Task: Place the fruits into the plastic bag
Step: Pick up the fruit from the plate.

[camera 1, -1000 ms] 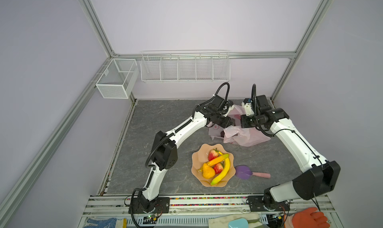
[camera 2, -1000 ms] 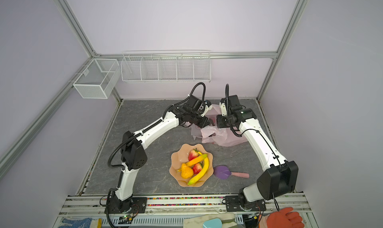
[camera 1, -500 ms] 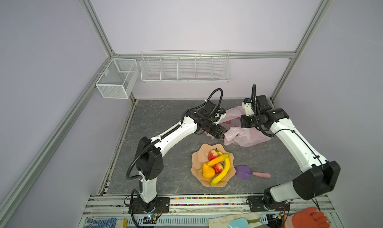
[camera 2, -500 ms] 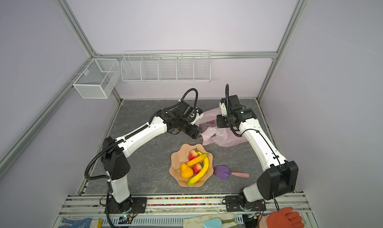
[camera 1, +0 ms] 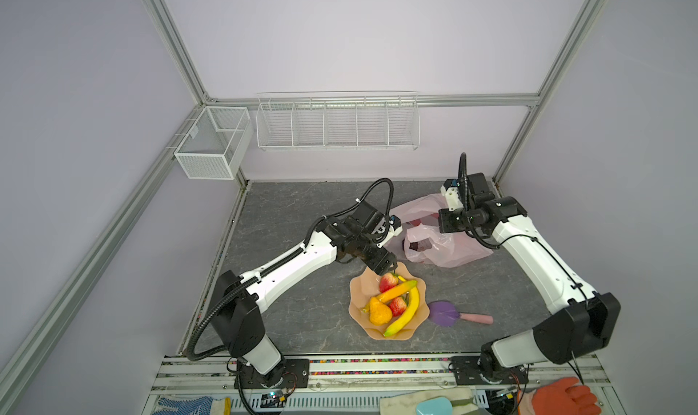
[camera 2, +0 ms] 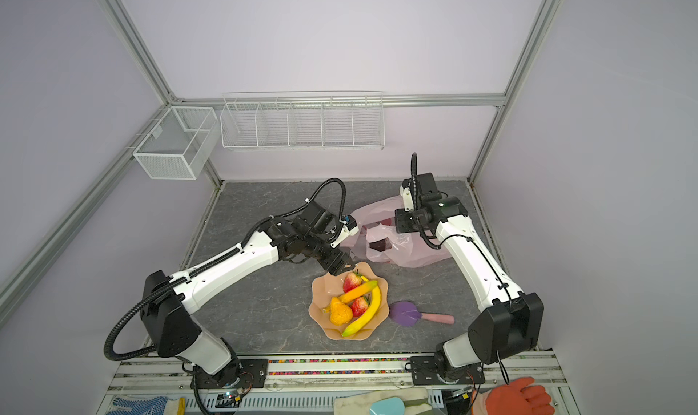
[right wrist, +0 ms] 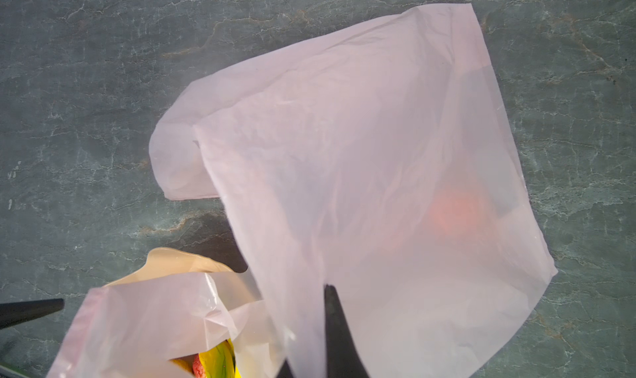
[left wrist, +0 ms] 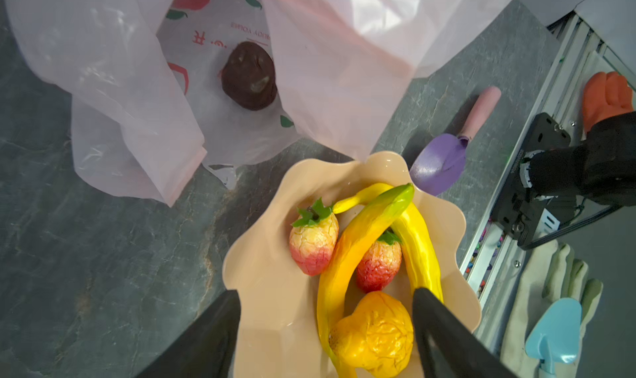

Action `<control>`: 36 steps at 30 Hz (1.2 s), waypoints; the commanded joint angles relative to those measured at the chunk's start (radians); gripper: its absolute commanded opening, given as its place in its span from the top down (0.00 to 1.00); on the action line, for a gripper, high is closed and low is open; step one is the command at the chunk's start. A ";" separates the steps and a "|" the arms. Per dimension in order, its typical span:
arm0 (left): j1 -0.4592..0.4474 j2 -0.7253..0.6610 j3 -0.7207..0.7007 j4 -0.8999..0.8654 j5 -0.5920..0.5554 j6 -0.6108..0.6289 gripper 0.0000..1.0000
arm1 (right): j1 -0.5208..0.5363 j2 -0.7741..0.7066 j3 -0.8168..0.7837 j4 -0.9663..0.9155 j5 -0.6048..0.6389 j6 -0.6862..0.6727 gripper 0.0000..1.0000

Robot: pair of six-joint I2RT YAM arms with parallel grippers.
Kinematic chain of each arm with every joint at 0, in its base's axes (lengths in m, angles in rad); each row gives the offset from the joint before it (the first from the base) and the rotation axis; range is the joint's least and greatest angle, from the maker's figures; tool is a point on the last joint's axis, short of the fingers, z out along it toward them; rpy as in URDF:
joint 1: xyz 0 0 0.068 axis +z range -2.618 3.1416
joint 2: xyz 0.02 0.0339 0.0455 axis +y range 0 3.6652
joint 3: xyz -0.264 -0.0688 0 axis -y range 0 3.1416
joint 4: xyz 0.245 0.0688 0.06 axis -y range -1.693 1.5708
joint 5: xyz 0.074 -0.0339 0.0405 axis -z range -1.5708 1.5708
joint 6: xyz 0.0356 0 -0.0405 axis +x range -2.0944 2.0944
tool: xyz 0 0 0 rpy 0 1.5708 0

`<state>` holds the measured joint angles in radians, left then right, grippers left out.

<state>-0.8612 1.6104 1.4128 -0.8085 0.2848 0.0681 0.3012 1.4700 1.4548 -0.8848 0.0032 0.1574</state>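
Crowding bowl (camera 1: 360, 289): two bananas (camera 1: 407, 313), two strawberries (camera 1: 389, 282), one pear (camera 1: 379, 312); left pincer (left wrist: 326, 292) spread empty, right pincer (right wrist: 327, 300) clenching bag (right wrist: 378, 135).

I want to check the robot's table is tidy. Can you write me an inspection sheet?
Surface: grey marbled tabletop, no spills.
Job's things: plastic bag holds a dark round fruit; bananas, strawberries and a pear lie in the bowl.
Clutter: purple paddle beside the bowl.
Grippers: left gripper open over the bowl; right gripper shut on the plastic bag.
Cables: black cables loop above both arms, snagging nothing.
Surroundings: wire baskets on the walls; gloves by the front rail.
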 commanded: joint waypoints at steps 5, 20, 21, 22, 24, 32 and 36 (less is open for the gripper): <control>-0.084 0.007 -0.060 -0.040 -0.014 -0.037 0.22 | -0.007 0.004 0.025 -0.002 0.011 0.005 0.93; -0.153 0.030 -0.228 0.022 0.014 -0.356 0.20 | -0.007 0.012 0.026 0.003 0.006 -0.002 0.93; -0.153 0.037 -0.232 0.023 0.020 -0.359 0.20 | -0.007 0.014 0.024 0.003 0.006 -0.002 0.93; -0.154 0.044 -0.234 0.023 0.024 -0.359 0.20 | -0.007 0.015 0.024 0.004 0.004 -0.001 0.93; -0.154 0.056 -0.240 0.019 0.035 -0.353 0.20 | -0.007 0.015 0.024 0.004 0.004 -0.001 0.93; -0.155 0.053 -0.245 -0.031 -0.017 -0.344 0.19 | -0.007 0.006 0.014 0.003 0.014 -0.006 0.93; -0.155 0.051 -0.246 -0.034 -0.018 -0.356 0.18 | -0.007 0.003 0.008 0.004 0.011 -0.005 0.93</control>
<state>-1.0149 1.6718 1.1740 -0.8211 0.2832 -0.2653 0.3004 1.4738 1.4570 -0.8848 0.0105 0.1570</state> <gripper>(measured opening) 0.818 0.068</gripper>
